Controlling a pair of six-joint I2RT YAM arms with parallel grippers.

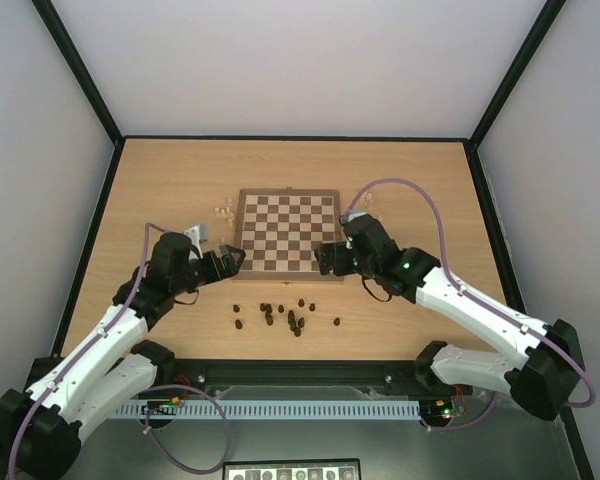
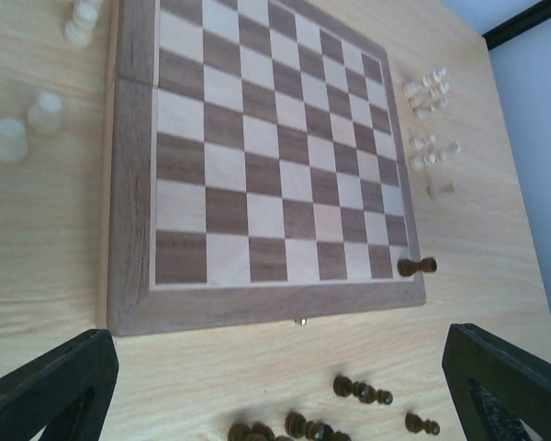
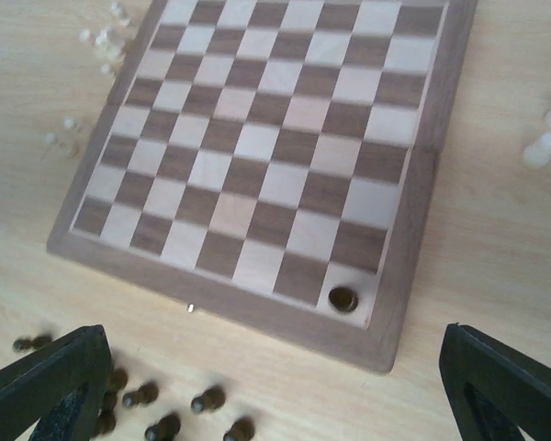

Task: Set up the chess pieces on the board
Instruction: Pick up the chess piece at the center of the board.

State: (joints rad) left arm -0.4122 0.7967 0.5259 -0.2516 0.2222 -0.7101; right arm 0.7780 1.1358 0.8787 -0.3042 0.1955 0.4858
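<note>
My right gripper [image 3: 271,372] hangs over the near-right corner of the board [image 3: 220,296] with its fingers spread wide and nothing between them. Directly below, 1 dark piece [image 3: 342,299] stands on the corner square, apart from both fingers. It looks upright from above, which I judge is why the jaws are this far apart: the arm can lift without brushing it. That corner would be a rook's home, though the piece is too small for me to name. It is the only chessman on the board; the other 63 squares are bare. The rest of the dark pieces [image 1: 280,315] lie scattered on the table between the board's near edge and the arm bases, some seemingly on their sides. The cream pieces [image 1: 223,212] sit off the board's left edge, with more [image 3: 542,147] off its right. My left gripper [image 2: 277,367] waits at the near-left corner, also fully spread and empty, placed to work that side without crossing the other arm. I'd say the setup has barely begun.
</note>
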